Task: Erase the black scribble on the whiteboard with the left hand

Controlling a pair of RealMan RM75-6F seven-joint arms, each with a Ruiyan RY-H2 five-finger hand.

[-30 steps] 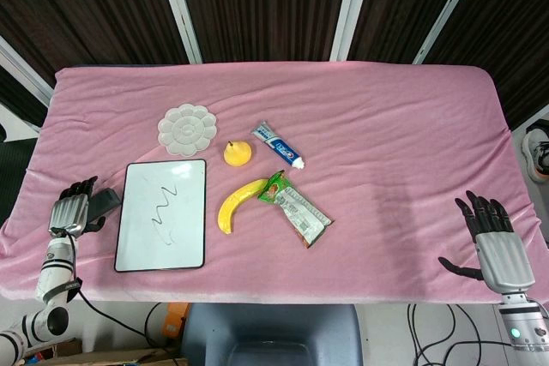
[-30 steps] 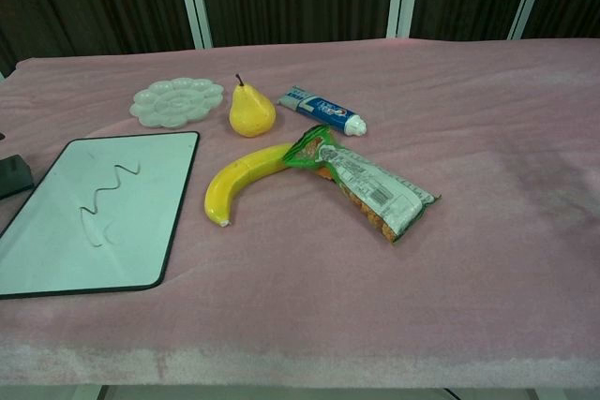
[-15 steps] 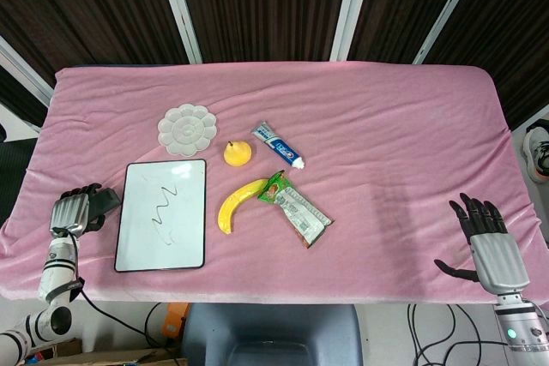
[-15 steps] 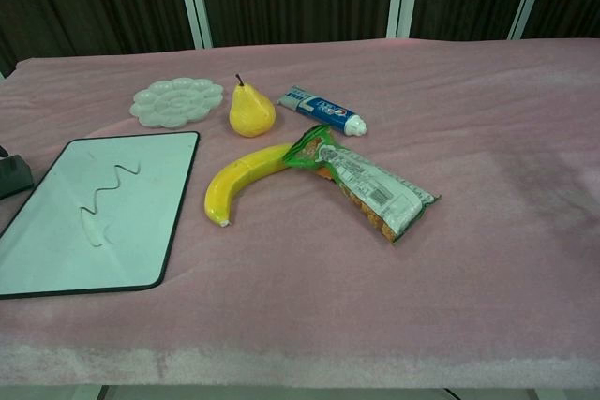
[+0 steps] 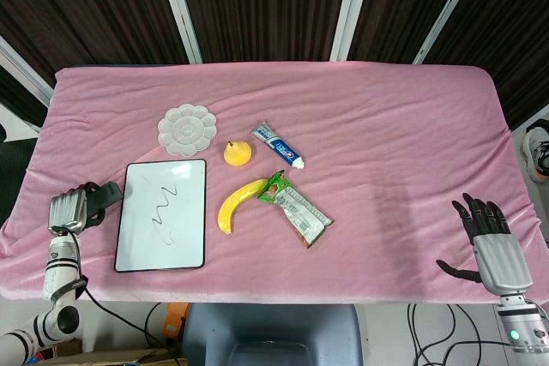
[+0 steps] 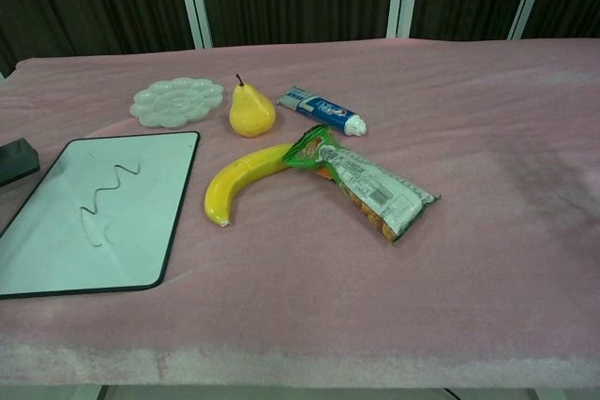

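Head view: left hand (image 5: 69,209), frame's lower left, grips dark eraser (image 5: 105,197) beside whiteboard (image 5: 163,214); scribble (image 5: 164,202) intact. Next: carry eraser onto it. Right hand (image 5: 491,239) spread, empty.

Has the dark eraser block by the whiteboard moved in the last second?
Yes. In the chest view the dark eraser block has shifted up and away from the near edge, alongside the black-framed whiteboard; left hand grips it.

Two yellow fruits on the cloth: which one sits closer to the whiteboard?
The banana: it lies just off the whiteboard's right edge, curved, next to the snack packet. The pear stands farther back, by the toothpaste.
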